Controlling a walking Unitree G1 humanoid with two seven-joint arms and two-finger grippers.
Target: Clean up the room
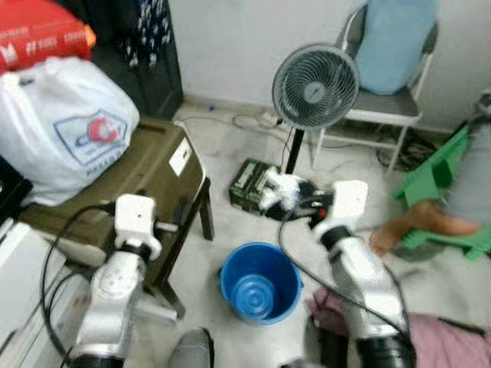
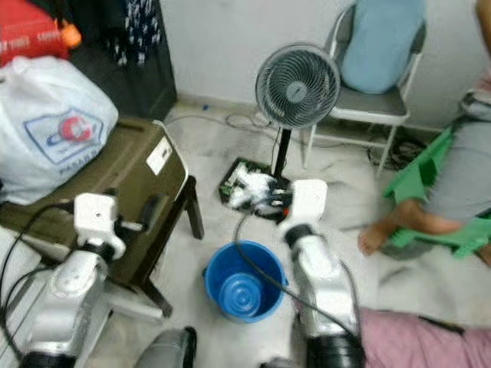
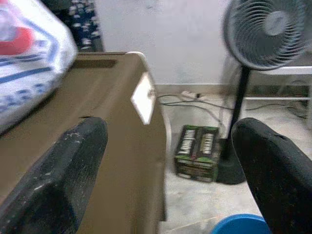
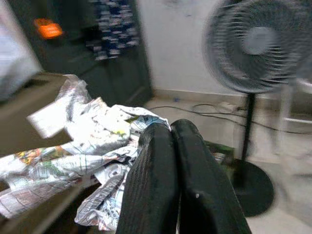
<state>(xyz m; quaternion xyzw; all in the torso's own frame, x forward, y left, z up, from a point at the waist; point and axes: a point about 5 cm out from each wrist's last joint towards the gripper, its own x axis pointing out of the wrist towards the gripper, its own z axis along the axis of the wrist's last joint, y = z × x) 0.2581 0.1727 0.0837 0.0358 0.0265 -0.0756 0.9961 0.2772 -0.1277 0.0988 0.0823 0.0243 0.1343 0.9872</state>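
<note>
The right claw [image 4: 170, 141], fingers pressed together on a crumpled newspaper [image 4: 83, 146], holds it in the air beyond a blue bucket [image 1: 259, 282] on the floor. The left claw [image 3: 165, 161], fingers wide apart, hovers beside an olive-brown case [image 1: 146, 172] bearing a white plastic bag [image 1: 65, 126].

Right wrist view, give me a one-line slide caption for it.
Right pincer shut on crumpled newspaper, with a standing fan on the floor beyond.
</note>
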